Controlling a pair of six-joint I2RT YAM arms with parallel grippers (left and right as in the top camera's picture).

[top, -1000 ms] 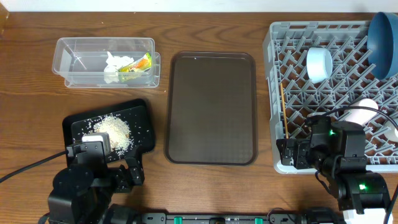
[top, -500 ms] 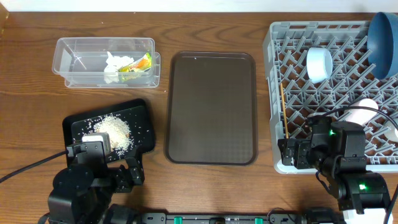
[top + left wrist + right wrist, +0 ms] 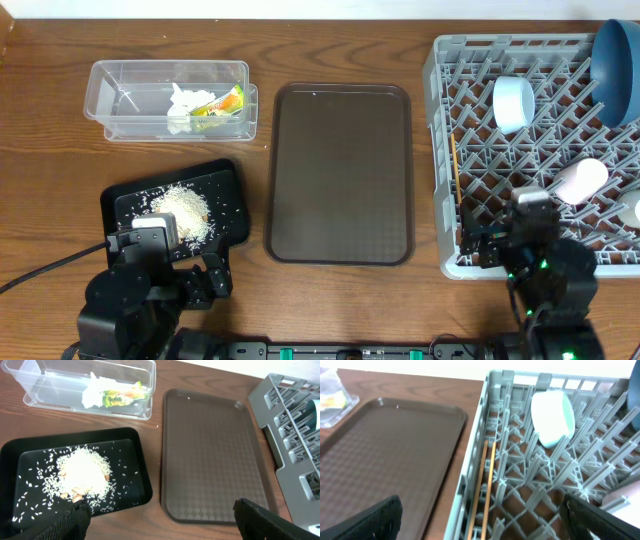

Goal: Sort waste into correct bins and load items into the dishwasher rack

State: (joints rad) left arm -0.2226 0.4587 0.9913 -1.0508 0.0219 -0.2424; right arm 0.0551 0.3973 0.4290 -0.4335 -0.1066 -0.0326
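Left gripper jaws wide apart, right gripper likewise, both empty

The clear tub lies at the back left of the worktop. It holds a crumpled white tissue and, touching it on the right, a yellow-green wrapper. In front of it the black tray sits slightly askew, with white rice heaped in the middle and loose grains scattered around. The grey rack fills the right side. A blue plate stands on edge at its far right corner. A white bowl lies on its side among the pegs, and a pink cup lies tipped over nearer the front. A white cup is cut off by the right edge. Two chopsticks lie side by side along the left wall.
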